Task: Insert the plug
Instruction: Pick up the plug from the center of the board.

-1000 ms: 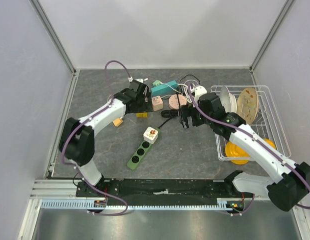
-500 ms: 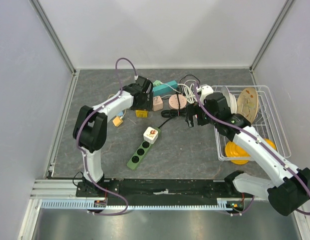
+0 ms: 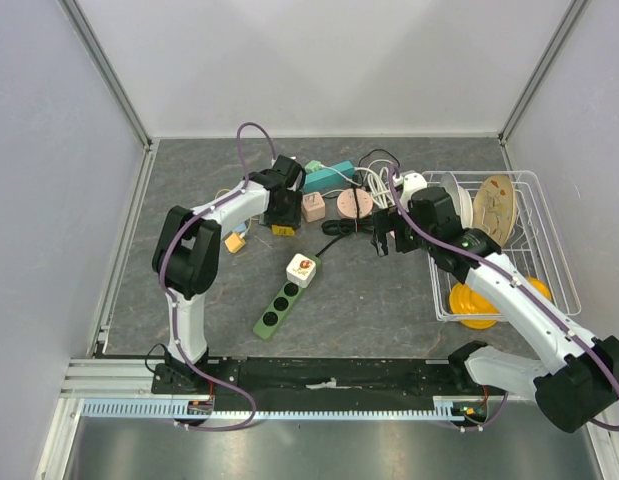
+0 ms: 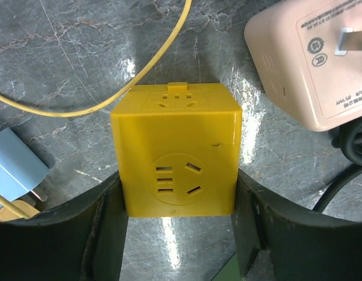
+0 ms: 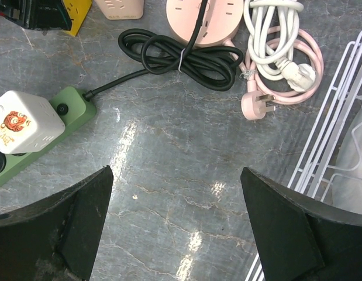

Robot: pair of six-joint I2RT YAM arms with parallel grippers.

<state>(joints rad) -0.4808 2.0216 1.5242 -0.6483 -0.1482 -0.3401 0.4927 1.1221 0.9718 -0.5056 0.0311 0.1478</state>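
A yellow cube plug adapter (image 4: 178, 152) stands on the grey table, socket face up, also seen from above (image 3: 282, 229). My left gripper (image 4: 178, 196) straddles it, and both fingers press its lower sides. A green power strip (image 3: 277, 302) lies at mid-table with a white cube adapter (image 3: 302, 270) plugged into its far end; both show in the right wrist view, the strip (image 5: 40, 146) and the white cube (image 5: 23, 120). My right gripper (image 5: 175, 193) is wide open and empty over bare table, right of the strip (image 3: 382, 238).
A pink adapter (image 4: 315, 58), a yellow cable (image 4: 151, 64) and a blue plug (image 4: 14, 161) lie close round the yellow cube. A coiled black cable (image 5: 181, 55), a pink round socket (image 5: 204, 17) and white-pink leads (image 5: 280, 52) lie beyond. A wire dish rack (image 3: 549, 250) stands right.
My left arm swung right and its gripper came down over the yellow cube. My right gripper shifted slightly right and back, then held still.
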